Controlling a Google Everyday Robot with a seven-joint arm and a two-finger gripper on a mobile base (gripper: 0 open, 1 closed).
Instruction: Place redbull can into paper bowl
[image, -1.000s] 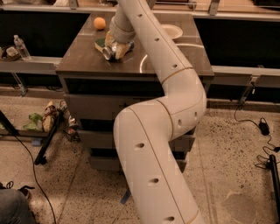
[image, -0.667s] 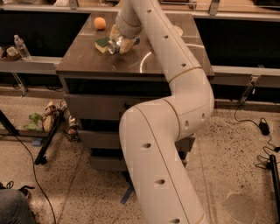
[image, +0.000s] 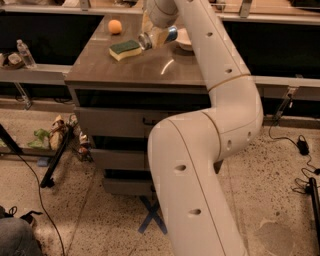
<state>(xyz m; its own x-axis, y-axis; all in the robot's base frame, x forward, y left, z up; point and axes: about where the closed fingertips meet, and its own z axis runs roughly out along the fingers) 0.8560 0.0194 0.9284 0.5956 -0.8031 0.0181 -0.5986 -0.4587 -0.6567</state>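
My gripper (image: 156, 35) is over the far middle of the dark table (image: 165, 70), shut on the redbull can (image: 159, 38). The can lies sideways in the fingers, its silver end to the left and its blue end to the right, held above the tabletop. The paper bowl (image: 183, 41) is just right of the can, mostly hidden behind my arm; only part of its off-white rim shows. The green-and-yellow sponge (image: 125, 49) lies on the table just left of the can.
An orange ball (image: 115, 26) sits at the table's far left. My white arm (image: 210, 140) runs from the lower middle up over the table's right side. A water bottle (image: 25, 53) stands on the left ledge. Cables and a stand leg lie on the floor at the left.
My gripper has lifted the can off the table beside the sponge and carried it to the right, toward the bowl. The sponge stays on the table.
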